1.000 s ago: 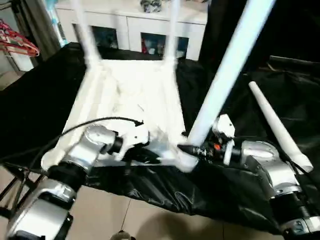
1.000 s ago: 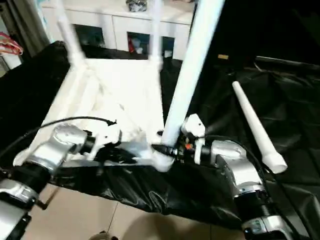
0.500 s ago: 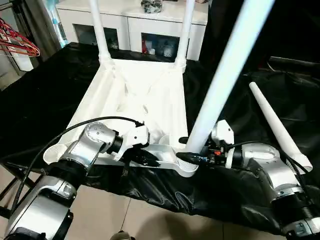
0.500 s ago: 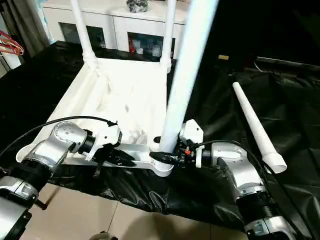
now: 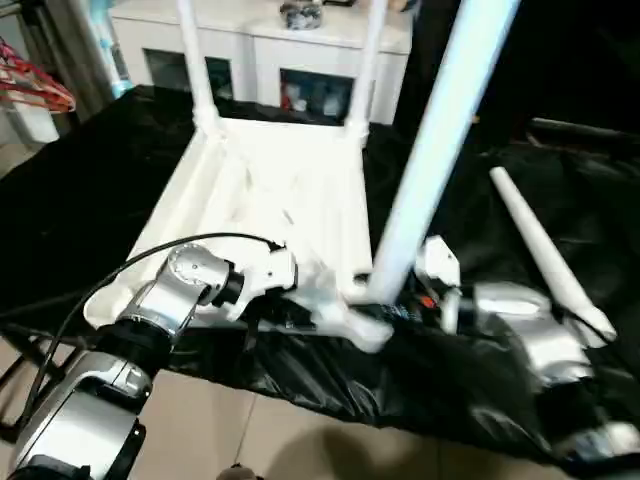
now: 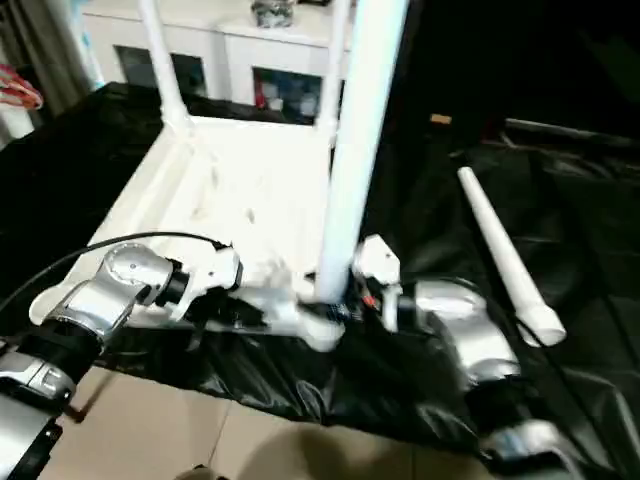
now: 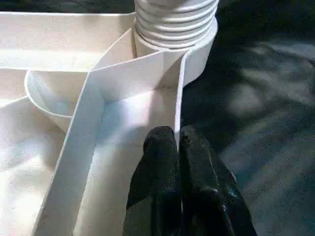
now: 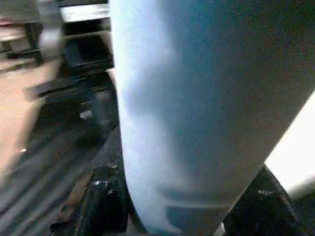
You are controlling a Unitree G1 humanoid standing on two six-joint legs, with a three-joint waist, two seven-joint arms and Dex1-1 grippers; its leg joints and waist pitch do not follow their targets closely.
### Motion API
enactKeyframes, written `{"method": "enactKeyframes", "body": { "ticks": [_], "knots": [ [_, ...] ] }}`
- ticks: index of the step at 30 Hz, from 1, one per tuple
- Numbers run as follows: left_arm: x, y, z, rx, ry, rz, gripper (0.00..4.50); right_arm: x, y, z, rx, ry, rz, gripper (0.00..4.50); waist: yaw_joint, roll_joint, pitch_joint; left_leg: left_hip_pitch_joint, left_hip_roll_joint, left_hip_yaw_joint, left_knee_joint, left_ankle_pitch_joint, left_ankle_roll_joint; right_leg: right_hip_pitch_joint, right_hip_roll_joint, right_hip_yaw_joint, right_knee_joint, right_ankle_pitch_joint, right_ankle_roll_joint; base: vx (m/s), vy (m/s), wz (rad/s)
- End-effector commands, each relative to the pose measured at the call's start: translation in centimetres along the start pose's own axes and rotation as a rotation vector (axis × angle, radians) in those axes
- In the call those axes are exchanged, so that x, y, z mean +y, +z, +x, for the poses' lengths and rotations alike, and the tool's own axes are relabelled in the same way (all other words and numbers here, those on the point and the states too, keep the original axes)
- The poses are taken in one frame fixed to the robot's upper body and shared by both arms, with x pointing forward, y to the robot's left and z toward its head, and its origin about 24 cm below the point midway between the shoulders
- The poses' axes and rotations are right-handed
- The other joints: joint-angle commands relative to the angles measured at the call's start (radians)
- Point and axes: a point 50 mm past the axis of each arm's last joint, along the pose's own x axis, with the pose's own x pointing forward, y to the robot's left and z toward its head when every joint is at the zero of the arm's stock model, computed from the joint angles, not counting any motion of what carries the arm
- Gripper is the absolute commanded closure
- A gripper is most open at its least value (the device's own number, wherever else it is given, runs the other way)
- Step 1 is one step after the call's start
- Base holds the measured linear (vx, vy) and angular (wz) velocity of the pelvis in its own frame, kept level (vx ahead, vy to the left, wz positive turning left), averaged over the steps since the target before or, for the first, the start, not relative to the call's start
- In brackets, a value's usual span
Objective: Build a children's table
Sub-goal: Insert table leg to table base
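Children's table (image 5: 270,200): white smooth plastic, lying upside down on the black crinkled cover (image 5: 80,200) of the work table, ribbed underside up. Two tapered tube legs stand in the far sockets; a third leg (image 5: 430,160) stands in the near corner socket, threaded ridges visible at its base. Fourth leg (image 5: 545,250) lies loose on the cover to the right.

Left gripper (image 7: 178,147): pinched tight on the thin near rim wall. Right gripper (image 6: 345,305): half-open fingers clasp the third leg's base.

Table top (image 5: 270,190): smooth glossy white plastic. Work table (image 5: 90,190) cover: crinkled shiny black sheet. Forearms silver metal.
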Motion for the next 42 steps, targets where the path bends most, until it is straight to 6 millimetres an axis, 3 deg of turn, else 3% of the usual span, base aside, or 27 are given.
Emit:
{"method": "enactKeyframes", "body": {
  "ticks": [1,4,7,11,17,20,26,30,32,36,42],
  "knots": [
    [2.0,2.8,-0.9,-0.105,0.189,-0.008,4.50,-0.1,-3.9,-0.5,0.171,-0.130,0.083,2.59,-0.008,0.003,-0.043,0.019,0.022,-0.019,-0.089,-0.469,-0.046,0.018,-0.067,0.028,-0.106,-0.565,-0.129,0.000,0.000,0.00],
    [2.1,3.4,-0.5,-0.113,0.234,-0.022,4.50,-0.7,-4.1,0.0,0.172,-0.221,0.112,2.59,-0.023,0.001,-0.046,0.009,0.020,-0.023,-0.090,-0.456,-0.039,0.023,-0.065,0.024,-0.107,-0.541,-0.123,0.000,0.000,0.00],
    [2.0,4.7,0.4,-0.142,0.288,-0.047,4.50,-1.5,-4.3,0.8,0.183,-0.348,0.176,2.59,-0.034,0.003,-0.045,0.012,0.019,-0.020,-0.087,-0.457,-0.037,0.019,-0.062,0.024,-0.105,-0.504,-0.148,0.000,0.000,0.00],
    [0.8,6.6,2.3,-0.191,0.303,-0.057,4.50,-1.6,-4.4,2.4,0.187,-0.414,0.277,2.59,-0.041,0.003,-0.051,0.003,0.020,-0.016,-0.086,-0.400,-0.024,0.029,-0.059,0.026,-0.095,-0.401,-0.183,0.000,0.000,0.00],
    [0.3,6.9,3.1,-0.188,0.292,-0.048,4.50,-1.6,-4.4,2.9,0.197,-0.403,0.288,2.59,-0.039,0.004,-0.058,0.002,0.016,-0.004,-0.077,-0.294,0.012,0.038,-0.053,0.028,-0.081,-0.213,-0.230,0.009,-0.001,0.00],
    [0.3,6.8,3.1,-0.182,0.293,-0.048,4.50,-1.7,-4.4,3.0,0.193,-0.403,0.291,2.59,-0.037,0.005,-0.057,0.002,0.017,-0.003,-0.079,-0.282,0.013,0.041,-0.053,0.027,-0.081,-0.213,-0.232,0.000,0.000,0.00],
    [0.2,6.6,2.8,-0.167,0.295,-0.038,4.50,-1.8,-4.2,3.1,0.181,-0.398,0.303,2.59,-0.043,0.010,-0.053,0.006,0.019,-0.007,-0.084,-0.344,-0.007,0.036,-0.053,0.025,-0.088,-0.291,-0.220,0.000,0.000,0.00],
    [0.0,6.3,2.6,-0.162,0.259,-0.006,4.50,-1.9,-3.6,3.3,0.137,-0.376,0.308,2.59,-0.046,0.012,-0.055,0.006,0.019,-0.008,-0.084,-0.347,-0.008,0.036,-0.053,0.026,-0.088,-0.279,-0.220,0.000,0.000,0.00],
    [-0.2,6.2,2.5,-0.159,0.235,0.018,4.50,-1.8,-3.2,3.4,0.116,-0.330,0.292,2.03,-0.047,0.012,-0.056,0.005,0.019,-0.007,-0.083,-0.336,-0.004,0.038,-0.052,0.026,-0.085,-0.247,-0.228,0.000,0.000,0.00],
    [-0.4,5.8,2.3,-0.146,0.205,0.040,4.50,-1.8,-2.5,3.4,0.081,-0.289,0.278,1.62,-0.041,0.016,-0.061,0.007,0.023,-0.003,-0.080,-0.273,0.013,0.042,-0.051,0.026,-0.071,-0.119,-0.272,0.000,0.000,0.00],
    [-0.4,5.5,1.9,-0.145,0.172,0.054,4.50,-1.8,-1.8,3.2,0.058,-0.237,0.225,1.08,-0.028,0.016,-0.059,0.009,0.023,-0.001,-0.079,-0.258,0.014,0.044,-0.053,0.027,-0.070,-0.107,-0.280,0.000,0.000,0.00]
  ]
}}
